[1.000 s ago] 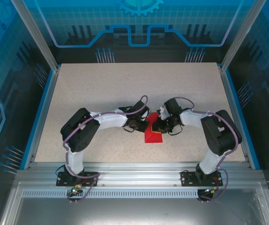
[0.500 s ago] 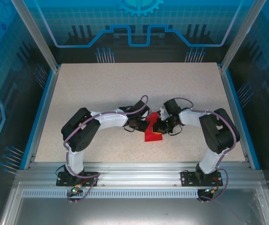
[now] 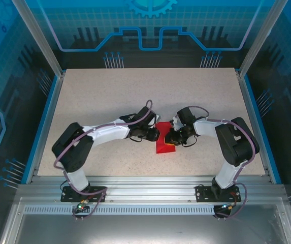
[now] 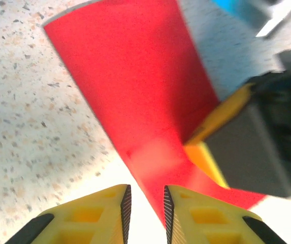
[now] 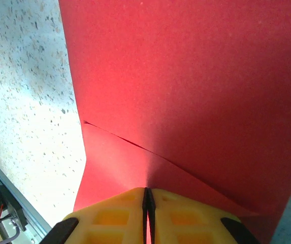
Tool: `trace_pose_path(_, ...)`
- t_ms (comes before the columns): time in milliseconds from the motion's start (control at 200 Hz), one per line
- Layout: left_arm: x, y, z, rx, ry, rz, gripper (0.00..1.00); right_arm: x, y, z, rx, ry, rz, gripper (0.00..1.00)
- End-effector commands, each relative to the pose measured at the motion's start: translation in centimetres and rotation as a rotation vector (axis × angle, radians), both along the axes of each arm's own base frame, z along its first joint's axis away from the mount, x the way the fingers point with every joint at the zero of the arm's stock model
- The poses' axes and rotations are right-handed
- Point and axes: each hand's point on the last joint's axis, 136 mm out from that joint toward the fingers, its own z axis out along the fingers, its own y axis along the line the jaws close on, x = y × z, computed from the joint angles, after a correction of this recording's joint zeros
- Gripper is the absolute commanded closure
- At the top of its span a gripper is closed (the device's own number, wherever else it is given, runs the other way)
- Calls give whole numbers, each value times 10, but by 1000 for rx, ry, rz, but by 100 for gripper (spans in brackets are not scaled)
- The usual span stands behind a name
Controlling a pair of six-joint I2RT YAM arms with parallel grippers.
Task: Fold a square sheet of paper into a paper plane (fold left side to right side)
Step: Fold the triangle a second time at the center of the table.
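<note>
Change: left elbow has swung outward | left gripper (image 4: pixel 146 198) narrowly parted at paper (image 4: pixel 130 86) edge, gripping nothing | right gripper (image 5: pixel 147 195) pinches paper | Reading: left likely repositioning for the fold.

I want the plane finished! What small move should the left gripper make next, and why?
Probably ease the left gripper forward and close it: its fingers stand slightly apart at the edge of the red paper, while the right gripper pinches it.

We list: square sheet of paper (image 5: pixel 186 76), thin matt red paper, smooth, sharply creased; surface (image 3: pixel 109 96), matt, speckled, stone-like; left hand (image 4: pixel 145 195), yellow plastic, ribbed inner faces; near rail (image 3: pixel 145 185), brushed metal.
</note>
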Motion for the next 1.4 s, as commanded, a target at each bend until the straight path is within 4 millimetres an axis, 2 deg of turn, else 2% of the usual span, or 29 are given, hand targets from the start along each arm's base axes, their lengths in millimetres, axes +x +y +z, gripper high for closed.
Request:
trace_pose_path(0,-25,-6,15,-130,80,-11,75,-14,-4,-14,-35,38,24,88)
trace_pose_path(140,-45,-14,16,-220,147,-25,76,-12,-3,-12,-30,29,26,88)
trace_pose_path(295,-58,-34,9,-288,216,-67,77,-13,-3,-13,-32,34,25,88)
trace_pose_path(555,-56,-49,-13,-286,270,-75,76,-14,-2,-13,-30,35,28,88)
trace_pose_path(835,-62,-47,-33,-245,320,-71,76,-13,-2,-13,-27,35,31,88)
trace_pose_path(1396,-75,-39,-48,-200,377,-62,76,-11,-1,-11,-28,34,36,88)
